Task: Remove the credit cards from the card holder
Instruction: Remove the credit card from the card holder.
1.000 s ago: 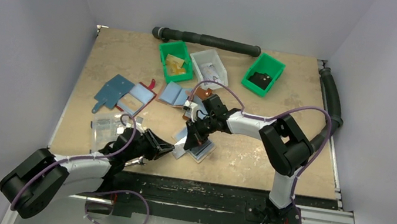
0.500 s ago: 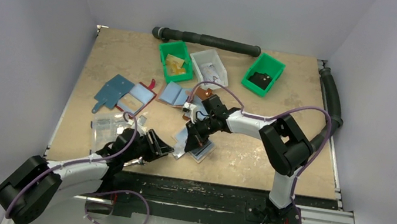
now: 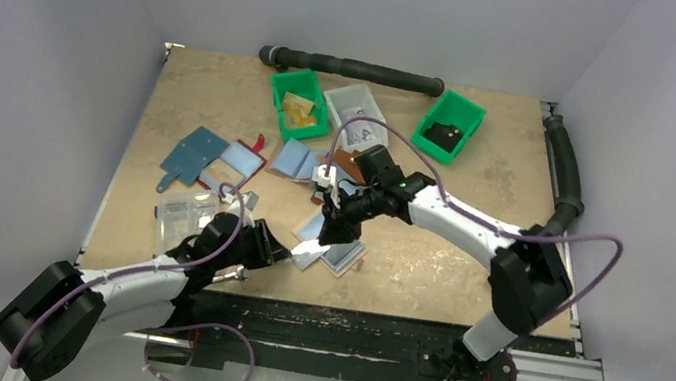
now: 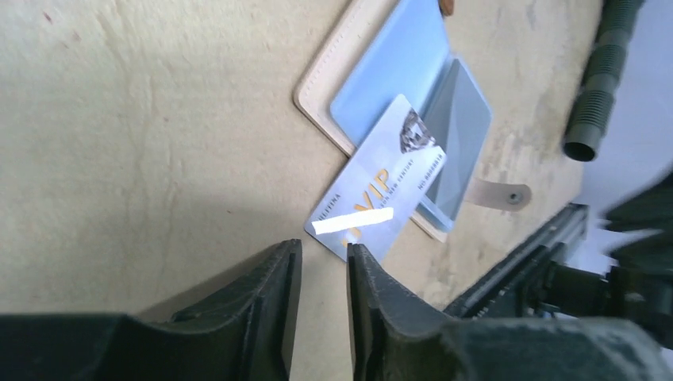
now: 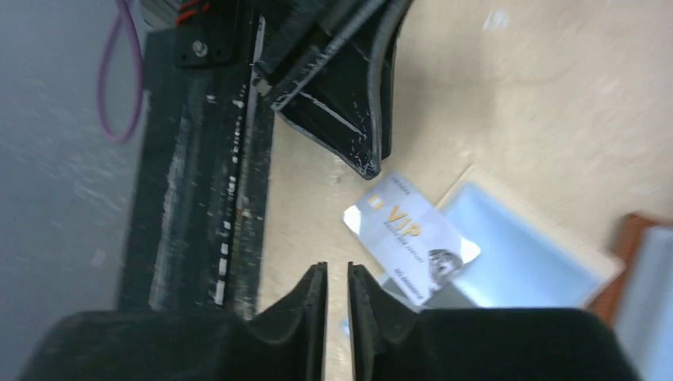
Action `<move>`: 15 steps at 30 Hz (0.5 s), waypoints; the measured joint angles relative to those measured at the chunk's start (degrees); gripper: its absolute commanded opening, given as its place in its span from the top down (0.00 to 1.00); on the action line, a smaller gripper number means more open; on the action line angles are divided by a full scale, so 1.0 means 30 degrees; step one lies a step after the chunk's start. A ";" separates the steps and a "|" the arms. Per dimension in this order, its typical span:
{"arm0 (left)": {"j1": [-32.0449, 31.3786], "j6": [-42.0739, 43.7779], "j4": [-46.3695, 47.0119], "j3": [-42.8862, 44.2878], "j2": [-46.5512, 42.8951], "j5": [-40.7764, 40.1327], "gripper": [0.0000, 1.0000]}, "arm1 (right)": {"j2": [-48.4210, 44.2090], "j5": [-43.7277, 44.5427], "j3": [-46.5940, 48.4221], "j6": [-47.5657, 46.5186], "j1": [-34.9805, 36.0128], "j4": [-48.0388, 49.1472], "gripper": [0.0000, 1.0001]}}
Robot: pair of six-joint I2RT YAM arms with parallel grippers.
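Observation:
The card holder (image 4: 321,75), a flat case with a whitish rim and a light blue inside, lies open on the table; in the top view the card holder (image 3: 344,257) is near the front middle. A silver-grey credit card (image 4: 381,186) marked VIP lies flat, half on the holder and half on the table, and nothing grips the card (image 5: 409,234). My left gripper (image 4: 317,254) is open and empty, just short of the card's near corner. My right gripper (image 5: 337,274) hovers above the card with its jaws a narrow gap apart and nothing between them. Whether the light blue face is a card I cannot tell.
Two green bins (image 3: 298,104) (image 3: 448,126) and a white bin (image 3: 356,107) stand at the back before a black hose (image 3: 352,68). Brown wallets with blue lining (image 3: 226,166) and a clear plastic box (image 3: 181,213) lie to the left. A black rail (image 3: 344,323) runs along the front edge.
My right gripper went from shut to slightly parted, and that arm's elbow swung out to the right. The left jaws widened, then narrowed a little.

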 measured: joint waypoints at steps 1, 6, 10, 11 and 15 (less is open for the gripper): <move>0.0000 0.0342 -0.0474 0.0248 0.0000 -0.0313 0.74 | -0.0678 0.0408 -0.0066 -0.0663 0.0168 0.0087 0.57; 0.0000 0.1647 -0.1355 0.1319 0.0291 -0.1348 0.83 | -0.4291 0.2958 -0.2288 -0.5654 0.2222 0.1705 0.40; 0.0000 0.2047 -0.0306 0.1472 0.1851 -0.1523 0.93 | -0.5085 0.4991 -0.4473 -0.9508 0.4051 0.3147 0.42; 0.0000 0.2127 -0.0022 0.1472 0.2433 -0.1508 0.94 | -0.4881 0.5486 -0.4852 -1.0098 0.4379 0.3526 0.42; 0.0000 0.2295 0.1756 0.1829 0.4291 -0.1180 0.95 | -0.4204 0.8065 -0.6331 -1.1817 0.5064 0.5741 0.40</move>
